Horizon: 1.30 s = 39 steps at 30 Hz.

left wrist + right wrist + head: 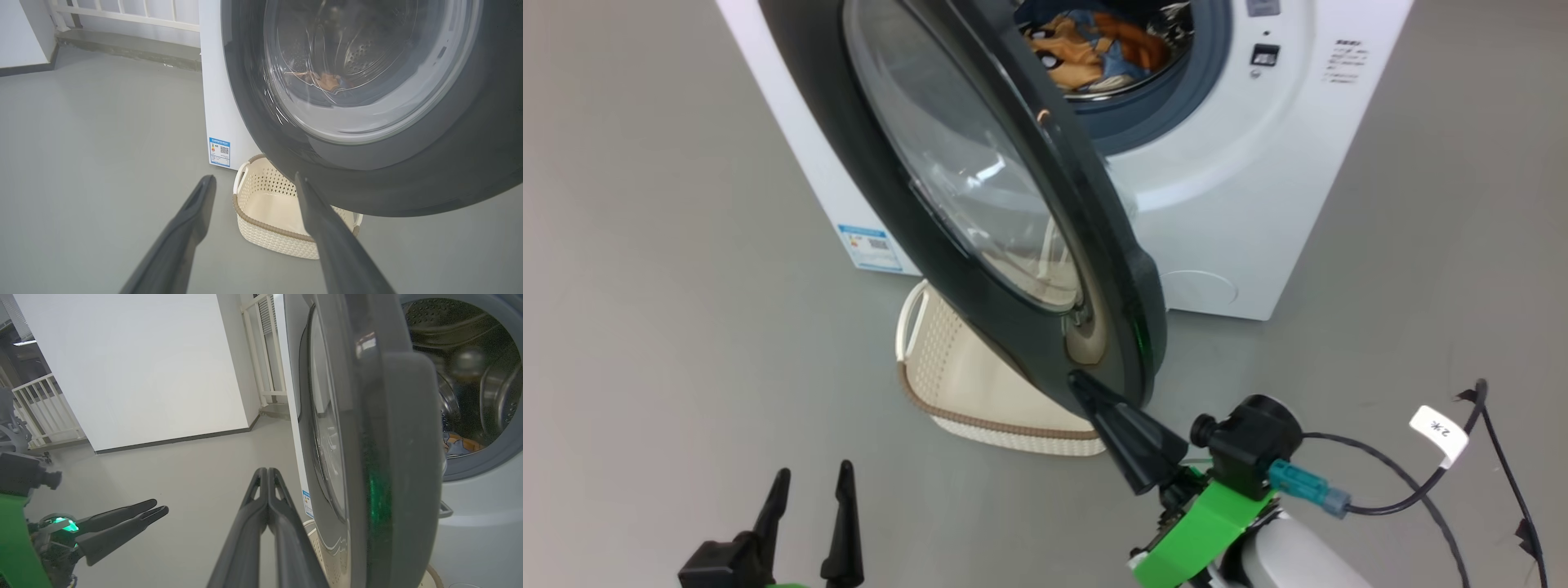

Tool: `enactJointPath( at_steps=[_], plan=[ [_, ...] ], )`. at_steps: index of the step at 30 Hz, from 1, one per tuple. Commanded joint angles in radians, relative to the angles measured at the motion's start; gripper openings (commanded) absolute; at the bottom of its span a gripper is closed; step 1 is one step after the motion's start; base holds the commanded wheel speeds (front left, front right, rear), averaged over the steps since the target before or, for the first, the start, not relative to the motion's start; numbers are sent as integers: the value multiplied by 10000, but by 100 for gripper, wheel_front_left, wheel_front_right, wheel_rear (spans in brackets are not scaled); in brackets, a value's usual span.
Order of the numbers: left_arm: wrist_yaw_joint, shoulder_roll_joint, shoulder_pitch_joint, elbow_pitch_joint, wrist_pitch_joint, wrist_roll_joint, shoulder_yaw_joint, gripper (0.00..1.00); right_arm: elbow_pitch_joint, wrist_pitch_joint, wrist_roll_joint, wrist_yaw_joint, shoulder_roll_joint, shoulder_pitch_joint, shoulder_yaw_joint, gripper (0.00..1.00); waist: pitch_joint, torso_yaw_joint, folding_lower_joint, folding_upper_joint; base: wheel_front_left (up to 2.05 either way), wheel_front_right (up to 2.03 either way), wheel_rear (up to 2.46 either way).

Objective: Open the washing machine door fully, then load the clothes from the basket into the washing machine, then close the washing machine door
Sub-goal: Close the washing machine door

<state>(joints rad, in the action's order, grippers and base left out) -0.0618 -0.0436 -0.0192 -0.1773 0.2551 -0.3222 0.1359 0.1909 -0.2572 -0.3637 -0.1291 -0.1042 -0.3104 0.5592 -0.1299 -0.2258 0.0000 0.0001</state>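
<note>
Beside right fingers (1127, 441) (pressed together, empty), black-rimmed washing machine door (980, 343) ajar, left fingers (845, 514) spread, empty.

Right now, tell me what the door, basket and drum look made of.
The washing machine door: glossy black rim, likely plastic, showing reflections; a see-through window of clear glass or plastic.
The basket: matte cream plastic with moulded perforations and a brown woven-look band.
The drum: shiny perforated metal, probably steel.

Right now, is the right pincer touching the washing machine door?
Cannot tell. In the head view the tip of the shut right pincer meets the door at its black rim; the right wrist view shows a sliver of floor between them.
</note>
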Motion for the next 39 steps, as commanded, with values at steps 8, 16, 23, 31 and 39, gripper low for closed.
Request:
enactJointPath(
  at_steps=[8,16,23,31,39],
  plan=[
    [-282,-66,320,430,66,-213,-83,100,-261,-46,-1,-16,-41,-585,-455,0,-561,-272,0,-1,0,0,0],
    [-404,-66,458,663,67,-202,-17,100,-468,-46,3,-16,-185,-1067,-875,0,-1133,-135,0,-1,0,0,0],
    [-610,-66,627,878,67,-417,418,100,-593,-46,-46,-16,-462,-1524,-1210,0,-1710,-28,0,-1,0,0,0],
    [-1017,-66,938,1316,67,-726,1134,100,-723,-46,-72,-16,-959,-2273,-1409,0,-2512,78,0,-1,0,0,0],
    [-1335,-66,1355,1746,67,-832,1593,100,-893,-46,-110,-16,-1213,-2884,-1821,0,-3247,52,0,-1,0,0,0]
  ],
)
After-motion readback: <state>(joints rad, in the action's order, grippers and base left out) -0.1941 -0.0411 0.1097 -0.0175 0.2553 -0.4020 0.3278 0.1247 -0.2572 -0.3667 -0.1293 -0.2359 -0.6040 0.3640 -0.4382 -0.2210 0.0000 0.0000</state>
